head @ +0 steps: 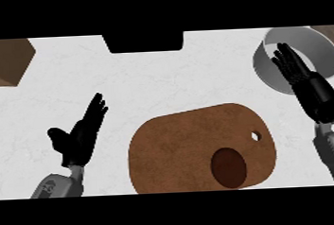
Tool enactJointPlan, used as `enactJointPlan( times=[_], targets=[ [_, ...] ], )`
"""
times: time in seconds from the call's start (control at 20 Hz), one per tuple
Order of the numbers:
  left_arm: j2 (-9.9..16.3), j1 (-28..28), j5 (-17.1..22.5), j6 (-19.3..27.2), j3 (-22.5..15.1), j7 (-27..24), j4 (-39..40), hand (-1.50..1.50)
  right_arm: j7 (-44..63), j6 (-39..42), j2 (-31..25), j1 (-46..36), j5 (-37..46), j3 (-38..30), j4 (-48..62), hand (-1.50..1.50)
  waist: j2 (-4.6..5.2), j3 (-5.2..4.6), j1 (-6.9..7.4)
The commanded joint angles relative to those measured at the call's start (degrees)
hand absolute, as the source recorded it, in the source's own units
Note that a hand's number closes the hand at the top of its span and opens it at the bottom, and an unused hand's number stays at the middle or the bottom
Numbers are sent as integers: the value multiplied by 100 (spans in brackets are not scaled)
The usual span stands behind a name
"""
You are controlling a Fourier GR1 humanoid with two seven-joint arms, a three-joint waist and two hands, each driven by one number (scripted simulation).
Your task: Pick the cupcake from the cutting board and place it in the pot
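Brown box (pixel 7 62): it sits at the far left of the white counter (pixel 168 81), cut off by the edge.

Left hand (pixel 78 137): it is low on the left side, over bare counter. Its fingers are straight and point up, with the thumb out to the side. It holds nothing and touches nothing (it is just resting there).

Black shape (pixel 143 41): a dark block at the top middle of the counter. I cannot tell what it is.

Cutting board (pixel 199 148): a round brown wooden board in the lower middle, between the two hands. It has a small hole near its right edge.

Cupcake (pixel 228 167): a dark reddish-brown oval lying on the cutting board, near the bottom right of it. No hand is touching it.

Pot (pixel 321 55): a grey round pot at the top right, well apart from the board. I cannot see anything inside it.

Right hand (pixel 312 86): it is up at the right, in front of the pot's wall. Its fingers are straight and spread apart, and it holds nothing (the fingertips cover part of the pot).
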Motion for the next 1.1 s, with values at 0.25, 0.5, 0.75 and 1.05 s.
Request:
enactJointPlan(
  times=[0.25,0.5,0.75,1.05],
  targets=[
    [1890,148,-1022,637,705,654,351,0,1191,-622,806,324,790,1448,-1381,150,-85,56,174],
    [1711,285,-762,763,708,1409,440,0,706,-3184,849,965,2889,1083,-1926,-150,-122,63,-176],
    [1785,80,-886,850,653,1888,135,0,1265,-3672,837,2321,4460,2324,-3554,-150,-87,53,-192],
    [1840,283,-954,857,674,1869,49,0,3389,-2377,-128,2785,5922,2591,-4660,-150,-83,21,-152]
  ],
)
